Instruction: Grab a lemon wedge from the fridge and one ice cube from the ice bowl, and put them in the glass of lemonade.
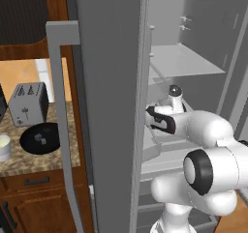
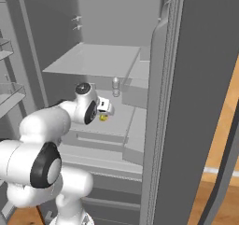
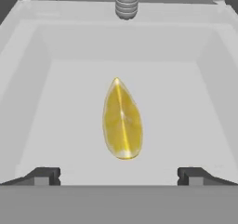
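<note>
Fingers [image 3: 119, 175] spreading wide, hovering over tiny bright yellow lemon wedge [image 3: 122, 121] lying loose on pale grey fridge shelf [image 3: 186, 107]. Risk: thin slippery wedge skidding aside, or fingertips striking shelf, during closing.

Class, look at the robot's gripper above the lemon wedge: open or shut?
Open. In the hand view the gripper has its fingertips far apart, with the lemon wedge lying untouched between them.

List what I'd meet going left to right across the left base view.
glass of lemonade → toaster → ice bowl → open fridge door → robot's arm reaching into the fridge.
</note>
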Tool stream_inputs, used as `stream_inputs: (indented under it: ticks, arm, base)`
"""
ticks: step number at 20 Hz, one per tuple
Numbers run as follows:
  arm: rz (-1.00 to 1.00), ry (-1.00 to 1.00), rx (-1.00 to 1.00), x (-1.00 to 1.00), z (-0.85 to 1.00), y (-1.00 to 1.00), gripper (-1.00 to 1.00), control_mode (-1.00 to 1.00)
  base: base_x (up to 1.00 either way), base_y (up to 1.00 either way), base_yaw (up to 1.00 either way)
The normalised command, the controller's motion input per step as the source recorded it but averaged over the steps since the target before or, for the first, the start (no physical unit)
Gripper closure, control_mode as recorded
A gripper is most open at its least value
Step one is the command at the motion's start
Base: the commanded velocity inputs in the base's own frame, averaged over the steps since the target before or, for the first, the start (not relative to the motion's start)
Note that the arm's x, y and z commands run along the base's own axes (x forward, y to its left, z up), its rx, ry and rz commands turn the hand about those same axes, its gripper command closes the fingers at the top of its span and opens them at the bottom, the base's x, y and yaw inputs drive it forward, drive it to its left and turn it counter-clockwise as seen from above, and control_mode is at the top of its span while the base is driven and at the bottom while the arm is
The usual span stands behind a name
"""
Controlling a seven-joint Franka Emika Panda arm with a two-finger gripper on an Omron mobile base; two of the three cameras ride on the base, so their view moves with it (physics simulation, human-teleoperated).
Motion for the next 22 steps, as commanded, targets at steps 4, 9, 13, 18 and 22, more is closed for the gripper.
stream_inputs:
  ticks: [4,9,13,18,22]
  arm:
    - [0.00,0.03,-0.07,0.46,-0.44,-0.01,-1.00,-1.00]
    - [0.00,0.00,-0.02,0.20,-0.44,-0.02,-1.00,-1.00]
    - [0.00,0.00,0.00,0.00,-0.53,0.00,-1.00,-1.00]
    - [0.00,-0.01,0.00,0.24,-0.21,0.00,-1.00,-1.00]
    - [0.00,-0.04,0.00,0.09,-0.13,0.00,1.00,-1.00]
  base:
    - [0.00,0.00,0.00]
    - [0.00,0.00,0.00]
    - [0.00,0.00,0.00]
    - [0.00,0.00,0.00]
    - [0.00,0.00,0.00]
